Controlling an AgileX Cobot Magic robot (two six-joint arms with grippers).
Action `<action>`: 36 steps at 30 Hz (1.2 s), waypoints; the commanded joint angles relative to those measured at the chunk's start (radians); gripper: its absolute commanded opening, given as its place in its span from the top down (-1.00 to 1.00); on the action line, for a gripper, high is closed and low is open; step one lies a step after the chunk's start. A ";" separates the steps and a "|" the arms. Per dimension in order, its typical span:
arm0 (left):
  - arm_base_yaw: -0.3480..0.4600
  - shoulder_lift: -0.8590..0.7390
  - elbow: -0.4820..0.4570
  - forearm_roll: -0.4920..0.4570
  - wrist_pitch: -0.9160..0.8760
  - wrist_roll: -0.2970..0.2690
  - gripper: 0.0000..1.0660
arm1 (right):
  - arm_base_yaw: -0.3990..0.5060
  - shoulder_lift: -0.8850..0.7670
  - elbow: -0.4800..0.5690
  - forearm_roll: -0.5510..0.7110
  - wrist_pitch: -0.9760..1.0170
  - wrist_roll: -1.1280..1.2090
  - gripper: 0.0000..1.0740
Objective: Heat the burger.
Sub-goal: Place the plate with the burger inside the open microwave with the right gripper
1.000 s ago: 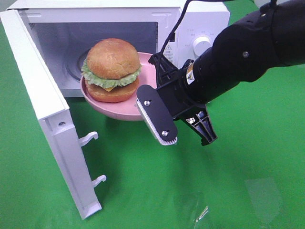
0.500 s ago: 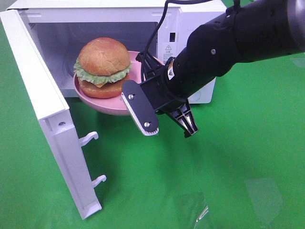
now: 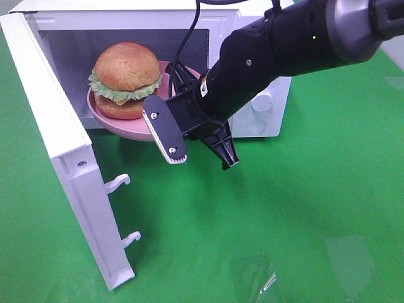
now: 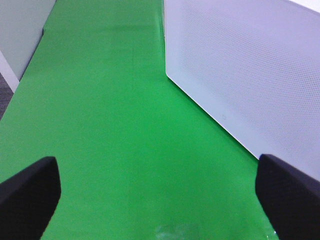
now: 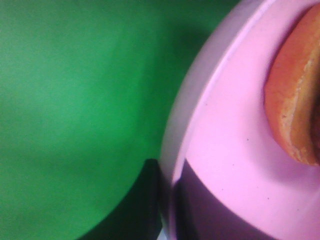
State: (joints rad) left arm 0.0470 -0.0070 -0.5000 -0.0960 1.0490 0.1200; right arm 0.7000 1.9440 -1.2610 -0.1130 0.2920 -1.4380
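The burger (image 3: 126, 77), golden buns with green lettuce, sits on a pink plate (image 3: 123, 129). My right gripper (image 3: 178, 83) is shut on the plate's right rim and holds it at the mouth of the open white microwave (image 3: 255, 123), partly past the opening. In the right wrist view the pink plate (image 5: 225, 150) fills the right half of the frame, with the burger (image 5: 295, 100) at its edge and a dark finger (image 5: 150, 200) under the rim. My left gripper (image 4: 160, 200) stands open over bare green cloth beside a perforated white wall (image 4: 250, 75). It does not show in the exterior high view.
The microwave door (image 3: 57, 145) stands swung out to the left, with two latch hooks (image 3: 118, 183) on its inner edge. A piece of clear film (image 3: 259, 281) lies on the green cloth near the front.
My right arm has moved left and toward the microwave, carrying the plate and burger from in front of the opening into its mouth. The left gripper has stayed open.
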 commanded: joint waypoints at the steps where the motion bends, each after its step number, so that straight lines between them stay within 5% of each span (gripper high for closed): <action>1: 0.003 -0.016 0.004 -0.009 -0.013 -0.003 -0.83 | 0.000 0.019 -0.063 -0.002 -0.032 0.034 1.00; 36: 0.003 -0.016 0.004 -0.009 -0.013 -0.003 -0.83 | 0.000 0.308 -0.551 -0.200 0.207 0.410 1.00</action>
State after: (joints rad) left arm 0.0470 -0.0070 -0.5000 -0.0960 1.0490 0.1200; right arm 0.7000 2.2640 -1.7910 -0.2840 0.5520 -1.0470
